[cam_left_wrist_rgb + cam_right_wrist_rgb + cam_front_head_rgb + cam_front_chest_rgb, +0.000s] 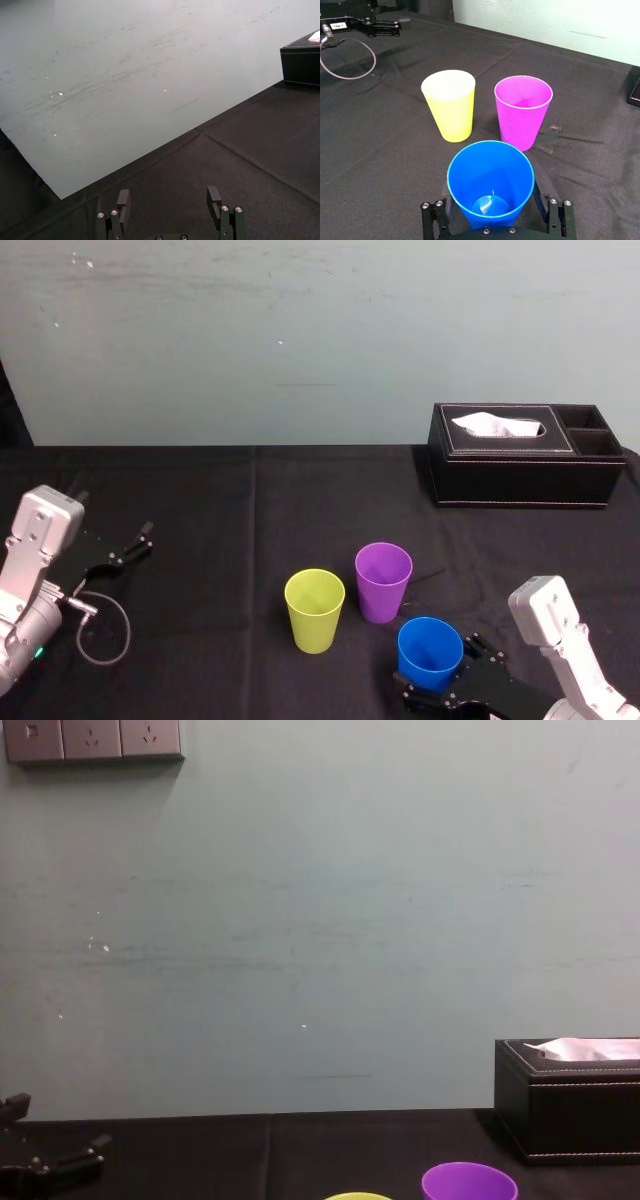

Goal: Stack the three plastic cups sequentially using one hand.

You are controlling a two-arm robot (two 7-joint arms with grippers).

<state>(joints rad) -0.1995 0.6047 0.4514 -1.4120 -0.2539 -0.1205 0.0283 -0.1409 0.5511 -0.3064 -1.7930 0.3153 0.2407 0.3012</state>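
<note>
Right gripper [440,672] comes in low at the worktop's [200,500] near right, jaws straddling the upright blue cup [430,645]; not clenched. Best to grip squarely, lift straight, then lower it into the purple cup [383,580] or yellow-green cup [314,608] just beyond. Left gripper [135,540] parked far left, jaws released.

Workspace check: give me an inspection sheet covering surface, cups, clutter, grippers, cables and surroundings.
Surface: table covered in black cloth, lying flat.
Job's things: blue cup, yellow-green cup and purple cup, all upright, close together, none stacked.
Clutter: black tissue box at the far right.
Grippers: right gripper open, straddling the blue cup; left gripper open, parked at the table's left, holding nothing.
Cables: grey cable looped near the left gripper.
Surroundings: pale wall; wall sockets high up.
</note>
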